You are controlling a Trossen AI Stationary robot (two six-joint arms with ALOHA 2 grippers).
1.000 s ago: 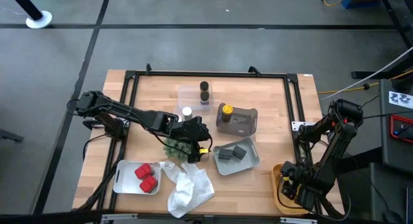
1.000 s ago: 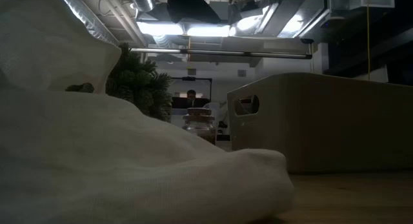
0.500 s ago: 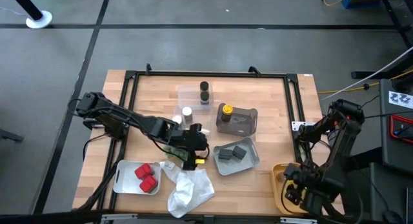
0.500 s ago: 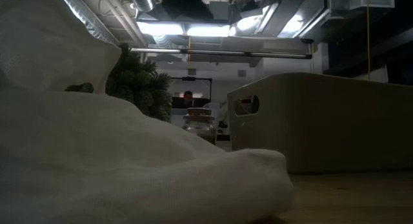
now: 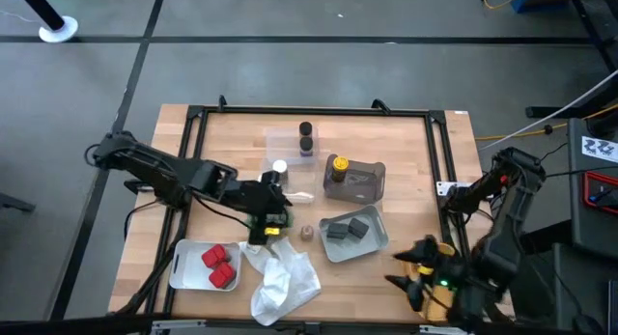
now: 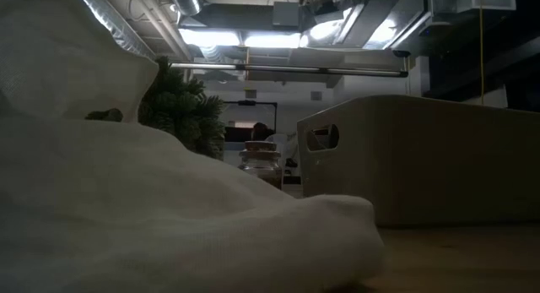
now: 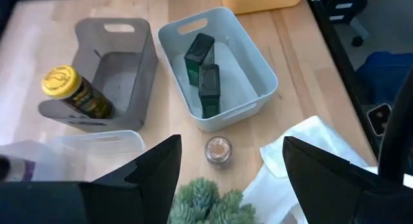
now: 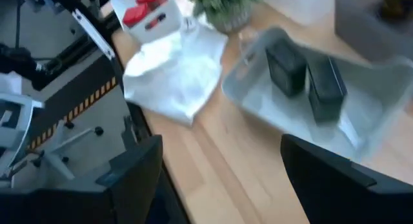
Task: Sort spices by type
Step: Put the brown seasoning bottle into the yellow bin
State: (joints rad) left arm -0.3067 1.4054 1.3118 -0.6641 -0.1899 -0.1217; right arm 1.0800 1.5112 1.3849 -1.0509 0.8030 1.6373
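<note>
The tan round piece (image 7: 218,150) is seen loose on the counter (image 7: 303,75) just ahead of the released left pincer (image 7: 229,169), apparently centred between its fingers, the released right pincer (image 5: 410,277) lying farther off.

white cloth blocking most of low view, right wrist view blurred

2 blocks (image 5: 349,229) in the tray (image 5: 379,240); round piece (image 5: 306,232) just left of it; cloth (image 5: 283,282) in front; plant (image 7: 216,203) beside.
</note>
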